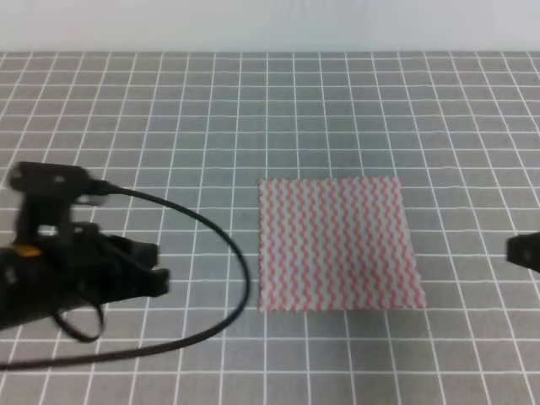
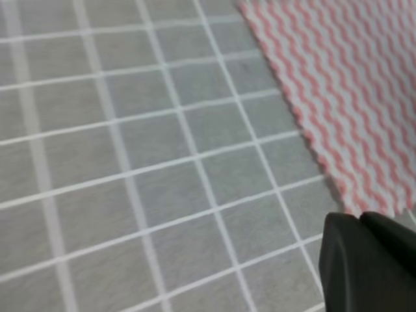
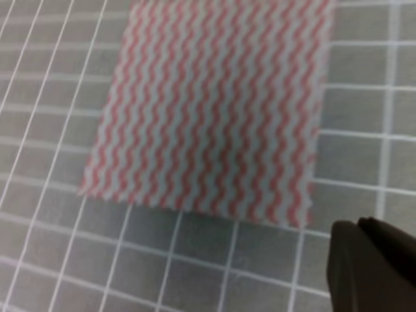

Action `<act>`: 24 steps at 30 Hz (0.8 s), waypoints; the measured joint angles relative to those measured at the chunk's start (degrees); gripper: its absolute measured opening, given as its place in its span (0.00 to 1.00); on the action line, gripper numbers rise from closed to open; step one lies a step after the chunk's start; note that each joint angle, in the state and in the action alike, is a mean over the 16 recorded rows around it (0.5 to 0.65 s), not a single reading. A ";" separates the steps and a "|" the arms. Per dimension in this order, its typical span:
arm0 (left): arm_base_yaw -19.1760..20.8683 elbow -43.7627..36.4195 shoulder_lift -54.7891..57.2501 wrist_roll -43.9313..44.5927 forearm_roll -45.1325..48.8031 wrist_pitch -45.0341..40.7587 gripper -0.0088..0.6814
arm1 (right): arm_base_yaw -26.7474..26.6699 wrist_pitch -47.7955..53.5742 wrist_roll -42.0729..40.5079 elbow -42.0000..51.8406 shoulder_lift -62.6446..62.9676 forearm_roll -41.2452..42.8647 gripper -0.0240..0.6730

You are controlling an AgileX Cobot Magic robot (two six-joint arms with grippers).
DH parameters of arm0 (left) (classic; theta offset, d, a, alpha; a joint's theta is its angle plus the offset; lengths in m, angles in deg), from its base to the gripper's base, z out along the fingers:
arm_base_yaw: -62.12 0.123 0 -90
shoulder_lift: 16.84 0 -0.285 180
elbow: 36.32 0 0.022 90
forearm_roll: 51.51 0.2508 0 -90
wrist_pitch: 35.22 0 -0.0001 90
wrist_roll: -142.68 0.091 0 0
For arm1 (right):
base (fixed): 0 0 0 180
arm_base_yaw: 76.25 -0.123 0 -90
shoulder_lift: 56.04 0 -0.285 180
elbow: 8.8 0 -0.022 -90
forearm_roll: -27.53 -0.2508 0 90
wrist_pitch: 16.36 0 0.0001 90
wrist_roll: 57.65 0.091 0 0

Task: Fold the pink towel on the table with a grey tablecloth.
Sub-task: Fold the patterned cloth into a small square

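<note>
The pink towel point(image 1: 337, 243) lies flat and unfolded, a single layer spread square on the grey tablecloth point(image 1: 253, 118) covering the counter point(image 1: 472, 354), likely so its edges are easy to pick up. The left pincer point(image 1: 156, 270) hovers well to the towel's left, near its front-left corner. The right pincer point(image 1: 523, 251) shows only at the frame's right edge, beside the towel. Whether either pincer is apart or together cannot be told.

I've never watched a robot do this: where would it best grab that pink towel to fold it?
Probably at a near corner. The pink towel lies flat and unfolded on the grey tablecloth, so only edges and corners can be pinched. The left gripper sits beside its left edge, so come from that side.
</note>
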 joint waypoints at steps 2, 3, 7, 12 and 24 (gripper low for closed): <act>-1.69 1.60 3.24 0.24 0.06 0.23 0.01 | -2.49 1.70 3.41 -3.35 -4.51 4.99 0.01; -2.43 2.38 4.77 0.37 0.09 0.33 0.01 | -3.81 2.51 5.25 -4.99 -6.73 7.58 0.01; -4.79 5.51 9.89 1.00 0.16 0.57 0.01 | -8.86 4.95 12.66 -10.82 -15.08 16.88 0.01; -6.28 8.56 13.74 2.03 0.10 0.87 0.01 | -13.58 6.33 20.47 -16.15 -24.13 25.38 0.05; -6.64 10.93 15.37 3.78 -0.03 2.35 0.01 | -15.38 3.63 22.88 -19.84 -35.68 23.84 0.31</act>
